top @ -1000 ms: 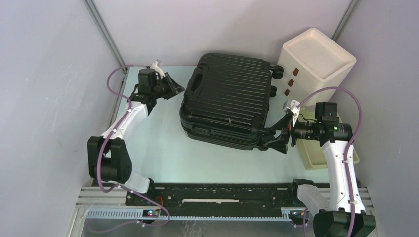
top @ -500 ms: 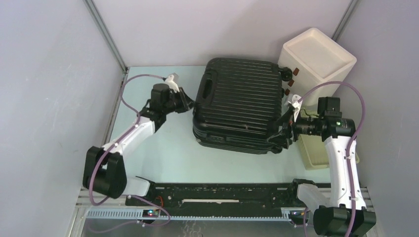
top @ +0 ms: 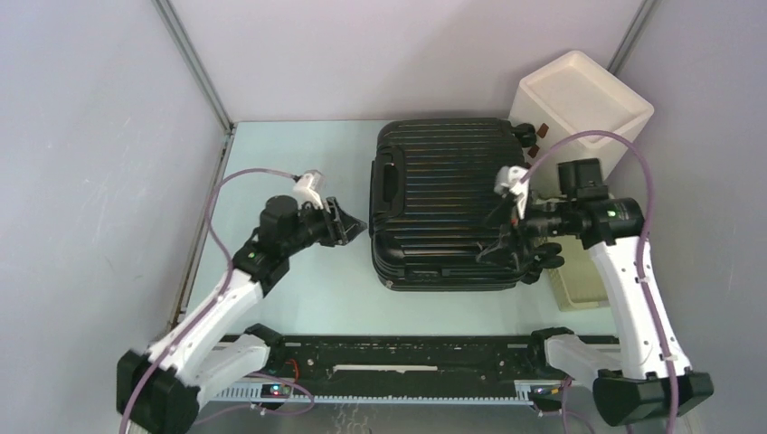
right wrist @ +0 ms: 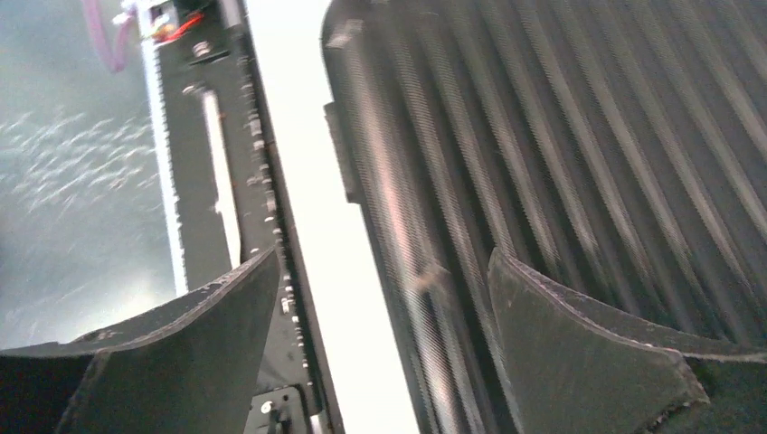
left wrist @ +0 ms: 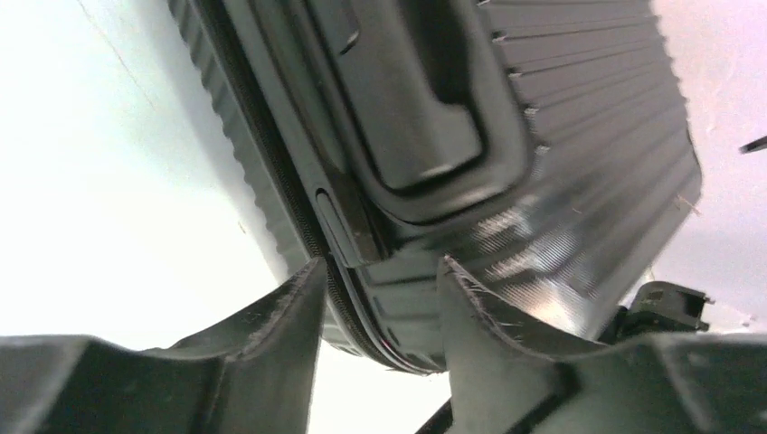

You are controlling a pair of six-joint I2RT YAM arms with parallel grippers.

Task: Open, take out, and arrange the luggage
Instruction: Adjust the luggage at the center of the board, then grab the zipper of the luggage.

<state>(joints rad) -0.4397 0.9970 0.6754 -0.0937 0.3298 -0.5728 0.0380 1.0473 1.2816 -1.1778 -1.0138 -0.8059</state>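
The luggage (top: 443,203), a black ribbed hard-shell suitcase, lies flat and closed on the pale table, its side handle (top: 391,181) facing left. My left gripper (top: 355,226) hovers at its left edge, open part way with nothing between the fingers. In the left wrist view the luggage's zipper seam (left wrist: 344,298) and recessed handle (left wrist: 407,117) fill the space just past that gripper (left wrist: 380,280). My right gripper (top: 511,249) stands wide open over the near right corner. In the right wrist view that gripper (right wrist: 380,271) straddles the luggage's near edge, above the ribbed top (right wrist: 579,154).
A white three-drawer box (top: 583,99) stands at the back right, close to the suitcase's wheels (top: 525,134). A pale yellow basket (top: 579,291) sits to the right under my right arm. The black base rail (top: 389,357) runs along the near edge. Grey walls close both sides.
The suitcase has slid right and turned square to the table. My left gripper moved toward the near side and slightly right, and opened wider. My right gripper rose onto the near right corner.
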